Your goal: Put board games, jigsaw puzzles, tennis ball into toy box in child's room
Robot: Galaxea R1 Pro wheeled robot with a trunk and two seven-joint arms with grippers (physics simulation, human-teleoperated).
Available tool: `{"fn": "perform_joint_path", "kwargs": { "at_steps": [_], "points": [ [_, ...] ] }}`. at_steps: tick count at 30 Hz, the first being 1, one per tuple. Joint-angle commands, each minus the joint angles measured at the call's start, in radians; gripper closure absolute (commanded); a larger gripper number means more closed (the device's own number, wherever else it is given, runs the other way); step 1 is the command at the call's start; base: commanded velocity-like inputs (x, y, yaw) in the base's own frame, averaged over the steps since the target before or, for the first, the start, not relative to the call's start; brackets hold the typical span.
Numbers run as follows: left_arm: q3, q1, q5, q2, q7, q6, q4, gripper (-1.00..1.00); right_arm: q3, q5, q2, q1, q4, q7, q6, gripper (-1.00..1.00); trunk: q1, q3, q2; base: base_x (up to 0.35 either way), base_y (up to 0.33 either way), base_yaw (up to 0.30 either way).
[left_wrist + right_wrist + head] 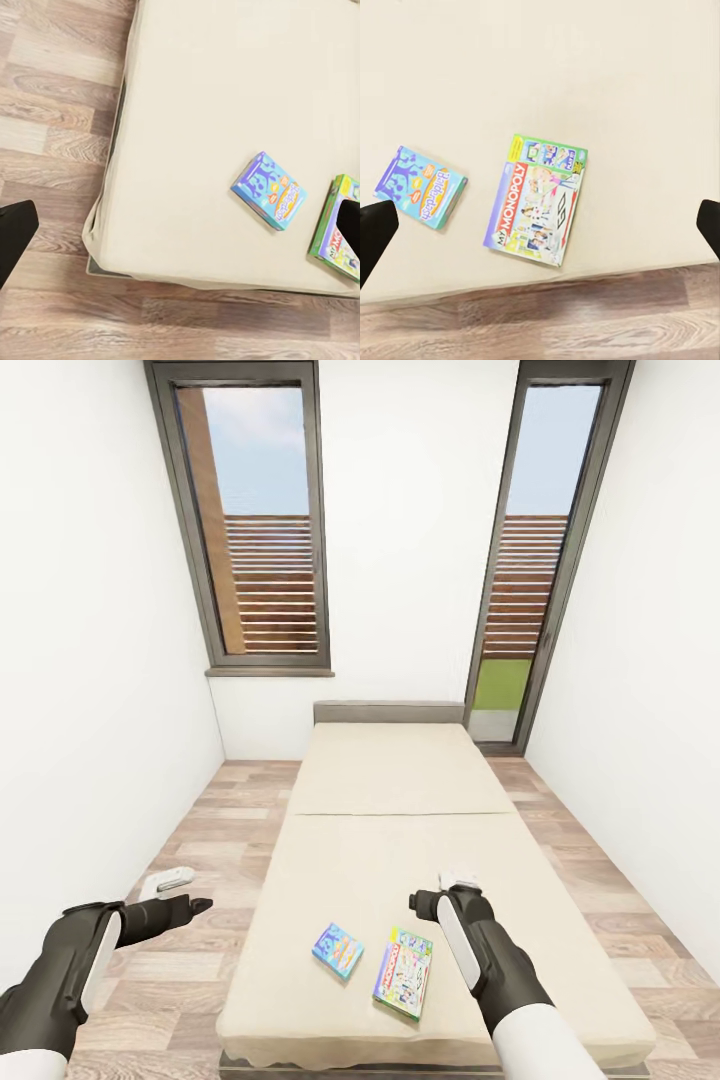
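Fingers of the right gripper (428, 901) stand wide apart and empty above the bed (400, 860), and the left gripper (190, 906), above the bed near its left edge, is likewise spread and holds nothing. Just below the right one, near the bed's foot edge, lie the green game (538, 199) and, close beside it but apart, the blue game (420, 186); I judge a straight descent with jaws across the green box's shorter width best. Table, toy box, puzzles and ball are out of frame.
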Motion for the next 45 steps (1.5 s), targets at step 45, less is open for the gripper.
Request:
{"fn": "perform_joint_path", "kwargs": {
  "at_steps": [45],
  "points": [
    [0.005,-0.001,0.010,0.003,-0.059,0.128,-0.009,-1.00,-0.006,-0.015,0.001,-0.001,0.001,-0.015,0.009,-1.00,0.001,-0.041,-0.002,0.000,0.000,0.000]
  ]
}}
